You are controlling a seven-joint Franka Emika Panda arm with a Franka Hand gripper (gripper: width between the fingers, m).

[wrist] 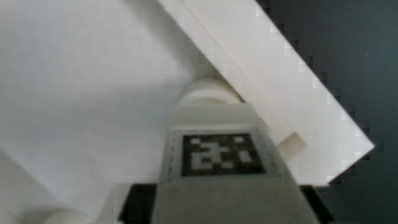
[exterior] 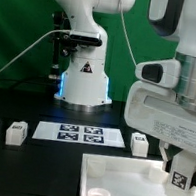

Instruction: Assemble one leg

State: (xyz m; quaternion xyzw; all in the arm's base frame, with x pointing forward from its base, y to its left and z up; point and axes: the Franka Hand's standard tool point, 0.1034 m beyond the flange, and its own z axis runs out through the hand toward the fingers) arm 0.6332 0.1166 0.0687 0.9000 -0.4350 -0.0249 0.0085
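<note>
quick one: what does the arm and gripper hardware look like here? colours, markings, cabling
The arm has rounded glossy white shells with black joint sections. Its base carries a warning triangle sticker and shows a blue glow near the foot. A pale cable loops in from the exterior view's left. The gripper has a boxy white body under a grey ring.

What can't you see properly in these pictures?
- Exterior view: the end effector is partly cut off by the right edge and hides part of its leg.
- Exterior view: the panel runs off the bottom edge.
- Wrist view: the leg's tip is blurred against the panel; whether it touches is unclear.
</note>
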